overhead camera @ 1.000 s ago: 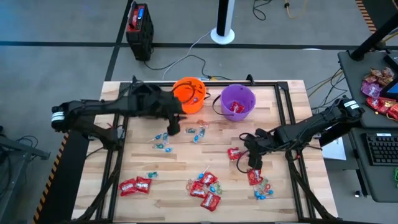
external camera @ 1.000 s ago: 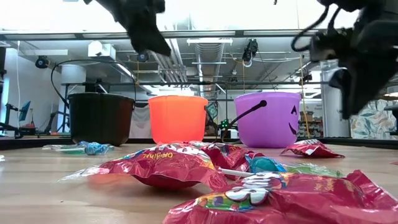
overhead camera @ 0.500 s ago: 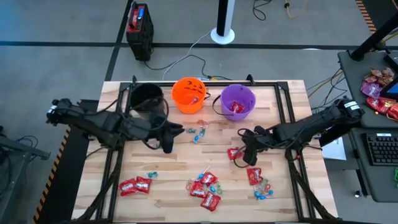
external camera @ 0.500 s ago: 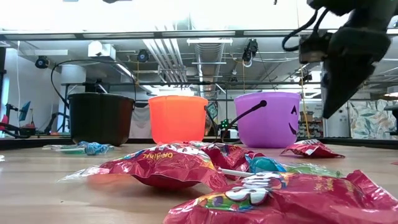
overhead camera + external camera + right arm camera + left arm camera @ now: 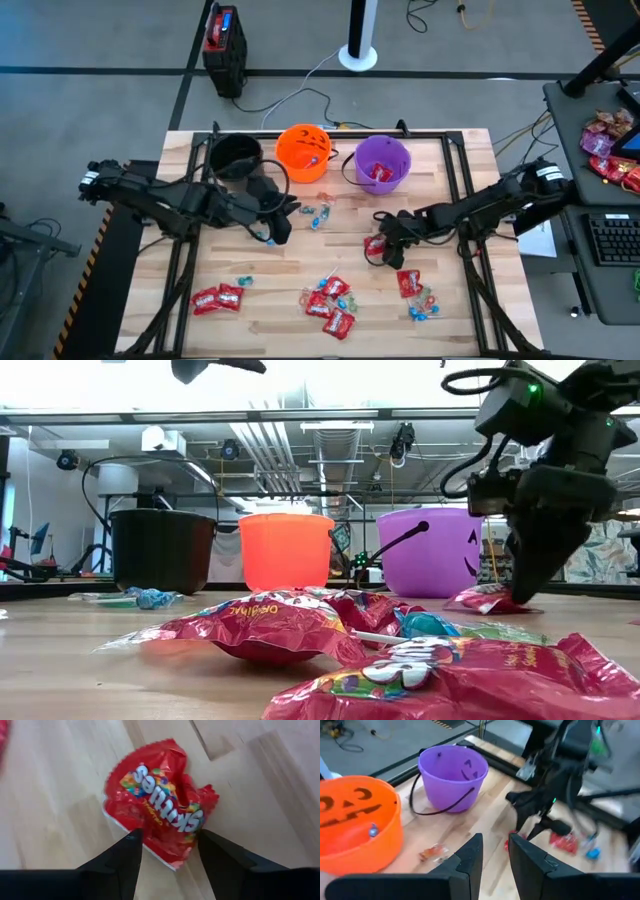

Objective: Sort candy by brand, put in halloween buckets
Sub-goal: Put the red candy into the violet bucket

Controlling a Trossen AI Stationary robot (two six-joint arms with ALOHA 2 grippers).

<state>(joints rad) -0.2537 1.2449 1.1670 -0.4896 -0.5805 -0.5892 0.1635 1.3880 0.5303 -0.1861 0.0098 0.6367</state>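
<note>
The right wrist view shows the right gripper [image 5: 167,845] with its fingers wide apart around a red candy packet [image 5: 157,817], mid-frame right from above, bare wood all round.

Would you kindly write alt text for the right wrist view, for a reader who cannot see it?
The right gripper is open, its two dark fingers straddling the near edge of a crumpled red Skittles packet that lies on the pale wooden table.
</note>
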